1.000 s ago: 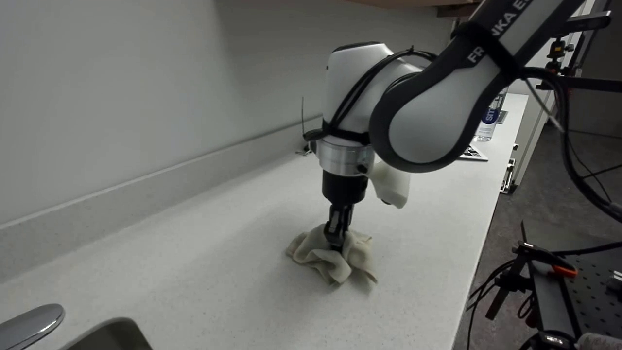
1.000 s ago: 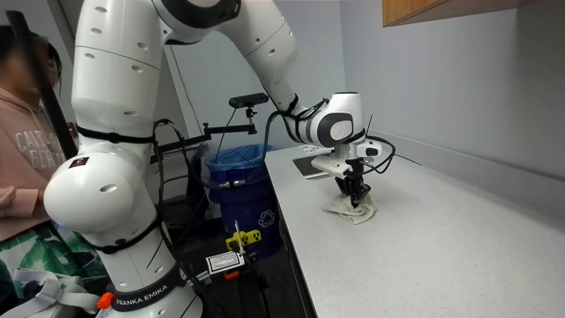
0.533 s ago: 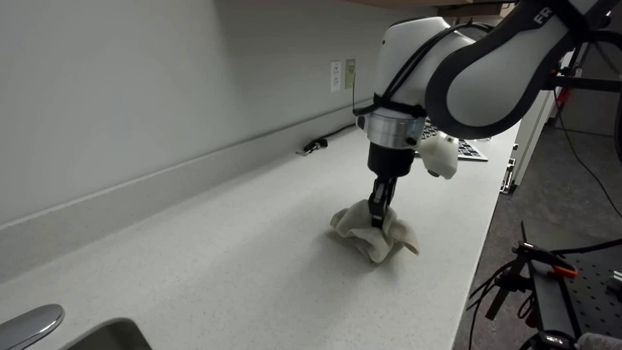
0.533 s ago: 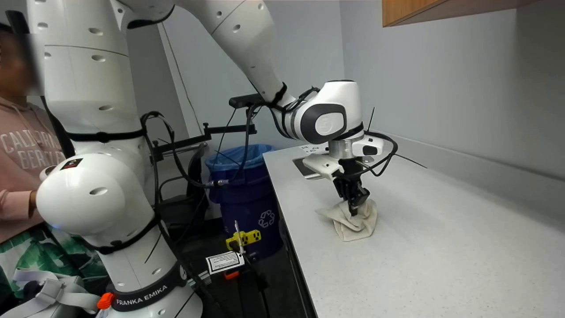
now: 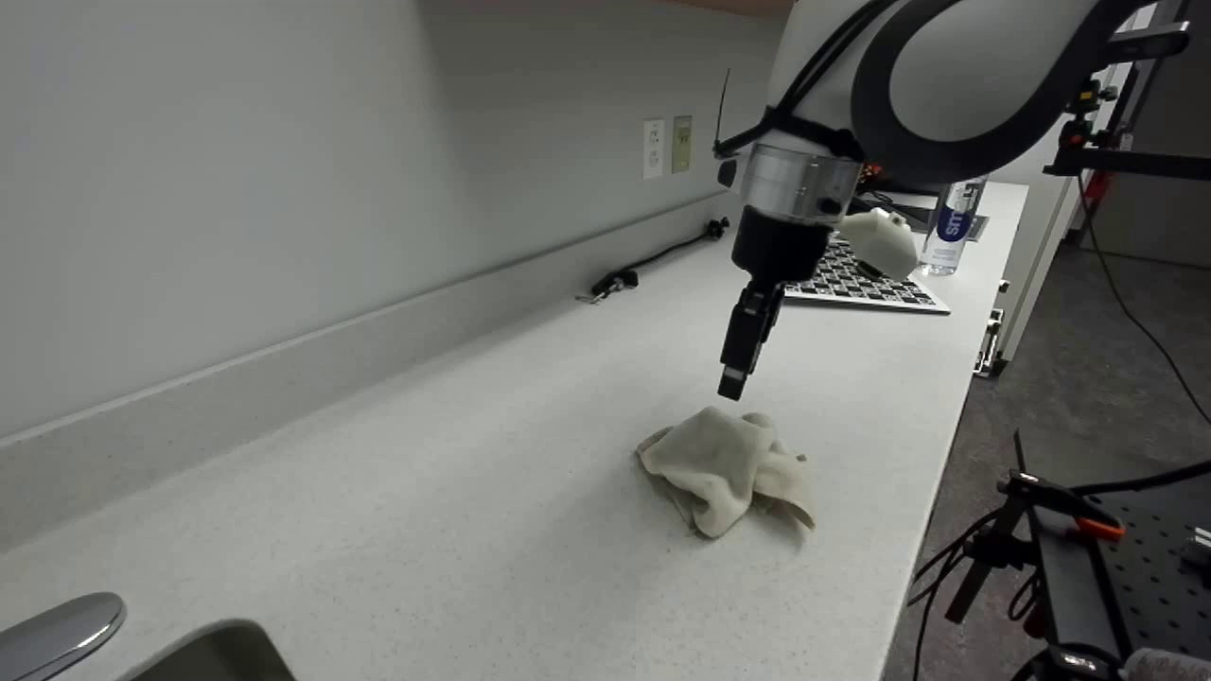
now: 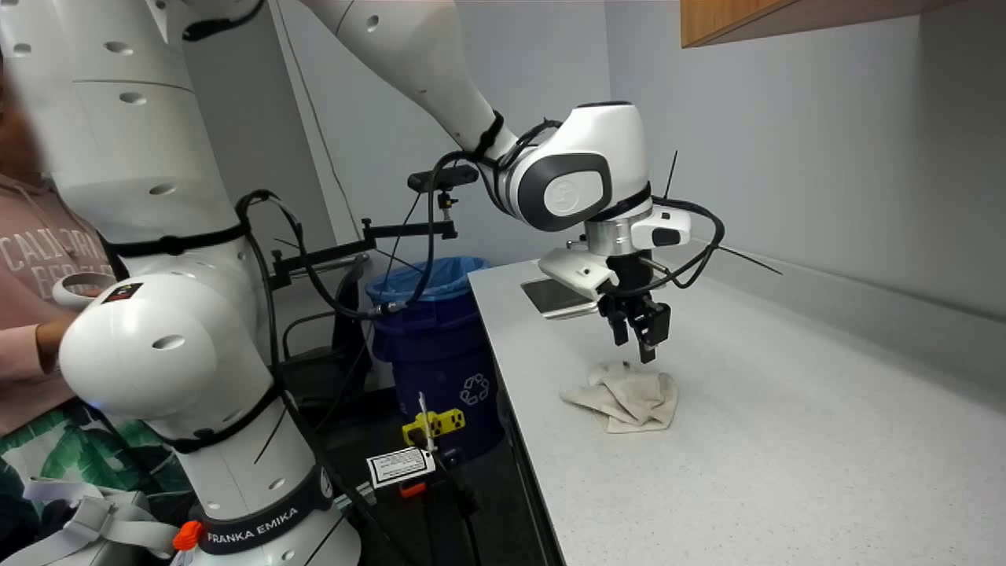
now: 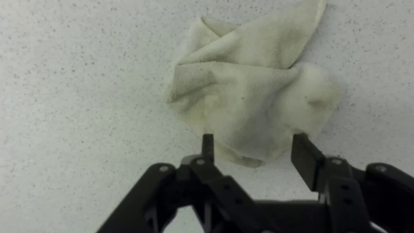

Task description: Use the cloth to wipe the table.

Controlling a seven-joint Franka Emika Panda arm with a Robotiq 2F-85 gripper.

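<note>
A crumpled off-white cloth (image 5: 719, 470) lies loose on the white speckled table (image 5: 426, 539). It shows folded over itself in the wrist view, where the cloth (image 7: 255, 94) spreads above and between the fingertips. My gripper (image 5: 731, 383) hangs just above it, tilted a little, with a gap between the fingertips and the fabric. In the other angle, the gripper (image 6: 633, 347) has its fingers apart and the cloth (image 6: 633, 402) sits below. Nothing is held between the jaws; the wrist view shows bare table and cloth through the gap of the gripper (image 7: 253, 139).
Behind the arm are a checkered board (image 5: 866, 282) and a water bottle (image 5: 954, 227). A black cable (image 5: 667, 253) runs along the wall. The sink (image 5: 222, 653) and chrome faucet (image 5: 66, 629) are at a corner. A wooden cabinet (image 6: 754, 20) hangs overhead.
The gripper and cloth slid along the table, away from the sink. Since then the jaws have opened, the cloth has been let go, and the gripper has risen off it.
</note>
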